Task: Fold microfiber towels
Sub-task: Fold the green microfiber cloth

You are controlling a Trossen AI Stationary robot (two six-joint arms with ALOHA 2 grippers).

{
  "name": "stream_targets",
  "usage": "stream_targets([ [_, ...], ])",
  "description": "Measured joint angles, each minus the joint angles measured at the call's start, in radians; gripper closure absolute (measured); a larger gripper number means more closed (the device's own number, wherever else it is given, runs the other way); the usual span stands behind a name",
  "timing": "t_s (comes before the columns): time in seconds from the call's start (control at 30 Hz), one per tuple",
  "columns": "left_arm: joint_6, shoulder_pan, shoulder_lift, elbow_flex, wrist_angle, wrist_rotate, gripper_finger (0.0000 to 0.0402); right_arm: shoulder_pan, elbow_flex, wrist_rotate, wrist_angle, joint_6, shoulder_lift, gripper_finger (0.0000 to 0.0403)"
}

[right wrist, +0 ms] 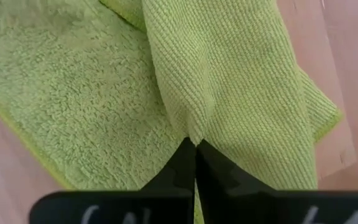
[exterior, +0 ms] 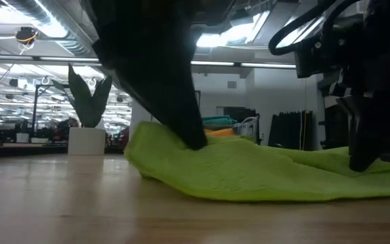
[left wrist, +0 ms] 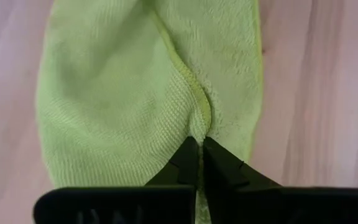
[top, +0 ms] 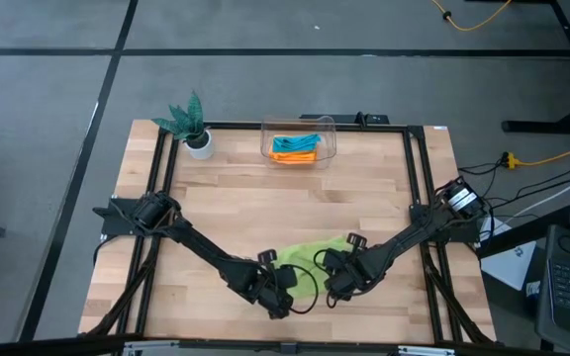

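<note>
Lime towel [exterior: 249,173] foreground; wrist views show both grippers pinching it.

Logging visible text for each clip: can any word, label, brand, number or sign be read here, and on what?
None can be read.
Pale marks on the right end effector's housing: cut off, unreadable.
Lime green towel, clear bin, plant pot, table: no text shows.

Bright overhead lighting, blurred silhouetted foreground
</note>
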Motion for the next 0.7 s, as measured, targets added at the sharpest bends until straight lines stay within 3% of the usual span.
stream_targets([
  [0.43,-0.002,0.000,0.000,0.037,-0.069,0.009,0.0388,0.002,0.000,0.000,-0.015,0.013,-0.009,0.0400],
  [0.7,-0.025,0.015,0.000,0.037,-0.066,0.028,0.0337,0.002,0.000,0.000,-0.012,0.013,-0.009,0.0399],
])
